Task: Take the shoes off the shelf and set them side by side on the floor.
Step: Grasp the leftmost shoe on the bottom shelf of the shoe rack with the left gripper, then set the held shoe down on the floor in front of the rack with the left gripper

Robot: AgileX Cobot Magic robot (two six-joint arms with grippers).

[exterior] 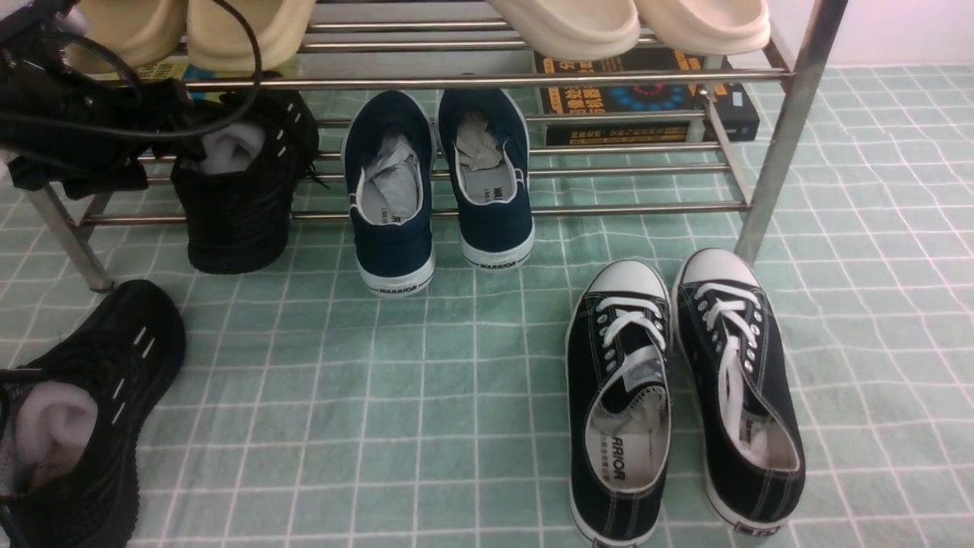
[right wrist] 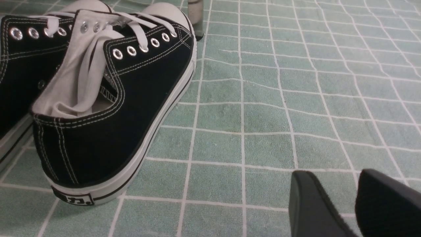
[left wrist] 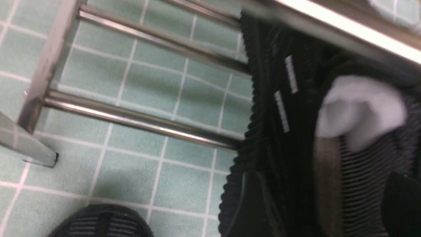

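At about eight o'clock in the front view, one black mesh shoe (exterior: 91, 411) is seen lying on the floor (exterior: 426, 396), with its toe turned toward one o'clock and pale stuffing showing in its opening. At ten o'clock the left arm (exterior: 68, 129) is seen beside the other black mesh shoe (exterior: 240, 190). This shoe is set at the left end of the rack (exterior: 487, 76), on the lower tier, with its toe under the upper bars and its heel hanging past the front bar. In the left wrist view the left gripper (left wrist: 329, 210) is placed at this shoe's heel end, with one dark finger (left wrist: 253, 210) over the shoe, inside the ribbed sole edge. That picture is blurred, but the gripper is open and the shoe is not clamped. Near the middle, a pair of navy slip-ons (exterior: 392, 228) is leaned on the lower tier with the heels down. Cream slippers (exterior: 571, 27) are laid on the upper tier at twelve o'clock. At five o'clock a pair of black canvas sneakers (exterior: 616, 358) is set side by side on the floor, with the toes toward the rack's right leg. The right gripper (right wrist: 338, 172) is shown only in its wrist view, held low over the floor near the heel of a canvas sneaker, with its fingers parted and nothing between them.
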